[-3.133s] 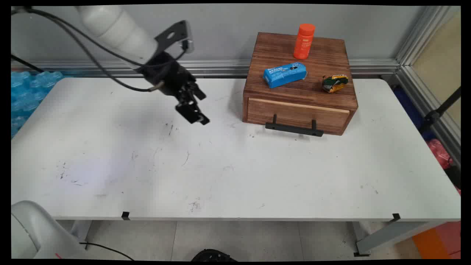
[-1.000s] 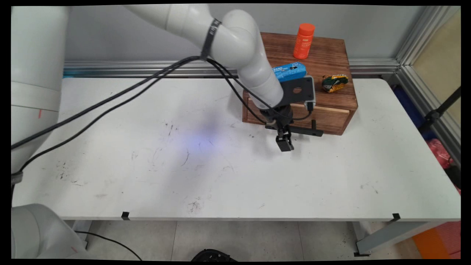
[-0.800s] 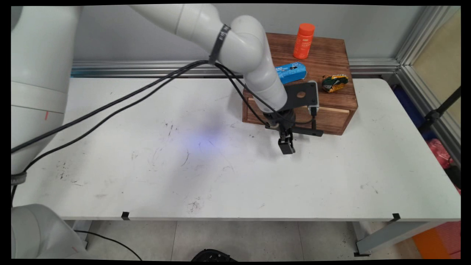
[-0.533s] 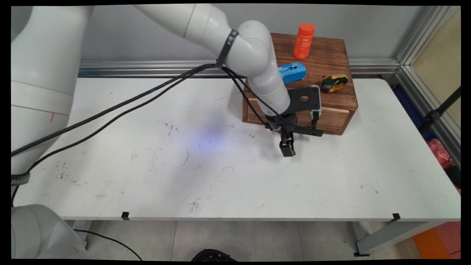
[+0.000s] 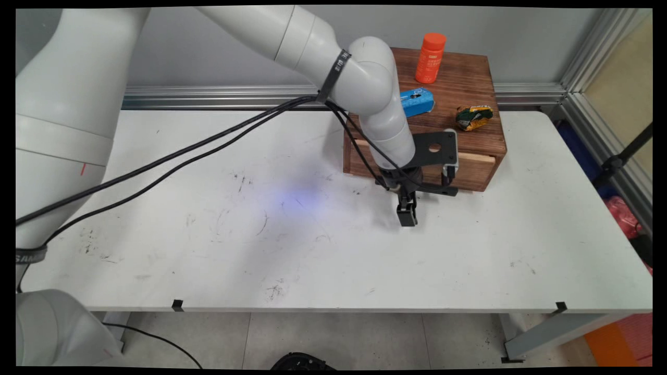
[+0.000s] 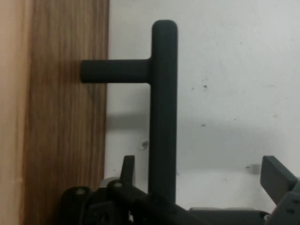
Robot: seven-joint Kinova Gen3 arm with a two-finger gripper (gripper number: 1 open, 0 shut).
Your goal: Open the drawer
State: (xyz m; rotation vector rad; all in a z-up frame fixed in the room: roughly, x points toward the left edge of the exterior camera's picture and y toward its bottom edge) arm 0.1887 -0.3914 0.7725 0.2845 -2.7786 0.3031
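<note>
While the white bench (image 5: 312, 250) carries a wooden drawer box (image 5: 469, 88) at its far side, the arm's jaws (image 5: 407, 217) hang in front of the drawer, spread to either side of its black handle (image 6: 163, 112) without touching it. On the box stand an orange bottle (image 5: 431, 57), a blue packet (image 5: 418, 101) and a crumpled wrapper (image 5: 473, 117).

Gripper (image 5: 407, 216) just before wooden drawer box's (image 5: 469, 88) black handle (image 5: 435, 190).
</note>
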